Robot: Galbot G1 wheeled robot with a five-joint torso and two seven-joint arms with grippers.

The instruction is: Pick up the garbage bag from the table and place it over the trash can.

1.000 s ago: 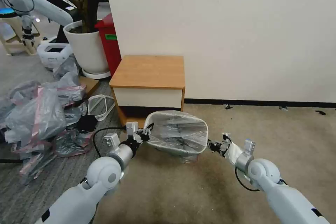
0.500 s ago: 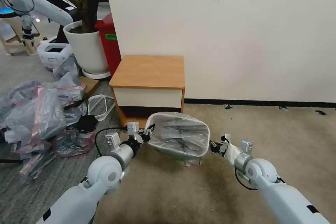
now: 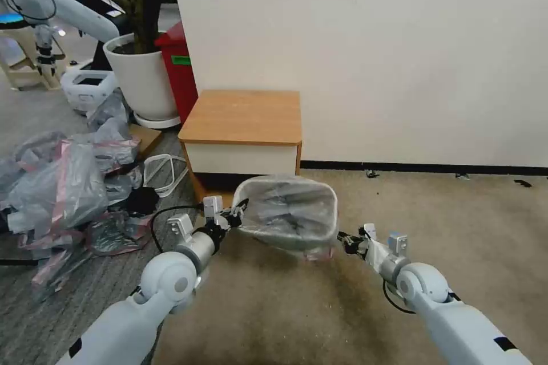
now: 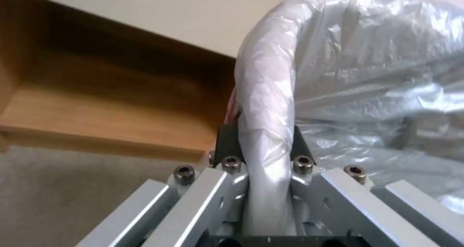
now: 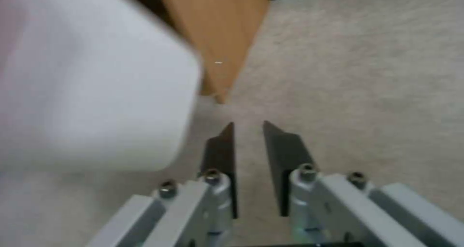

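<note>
The cream trash can (image 3: 285, 214) hangs tilted above the carpet in front of the table (image 3: 242, 117), its mouth facing me. The grey garbage bag (image 3: 297, 205) lines it and folds over the rim, with the pink band (image 3: 319, 254) hanging at the near right corner. My left gripper (image 3: 235, 218) is shut on the bag-covered left rim; in the left wrist view both fingers (image 4: 227, 141) pinch the wrapped rim (image 4: 266, 105). My right gripper (image 3: 342, 238) sits just off the can's right wall, open by a narrow gap (image 5: 247, 125) with nothing between its fingers.
A heap of grey-pink bags (image 3: 63, 182) lies on the floor to the left, with a black cable (image 3: 165, 214) near my left arm. A white plant pot (image 3: 142, 77) and a red bin (image 3: 180, 68) stand behind the table. Open carpet (image 3: 456, 211) stretches right.
The trash can has shifted slightly up and left with my left gripper. My right arm has drawn back toward me and a little left, staying beside the can's right wall.
</note>
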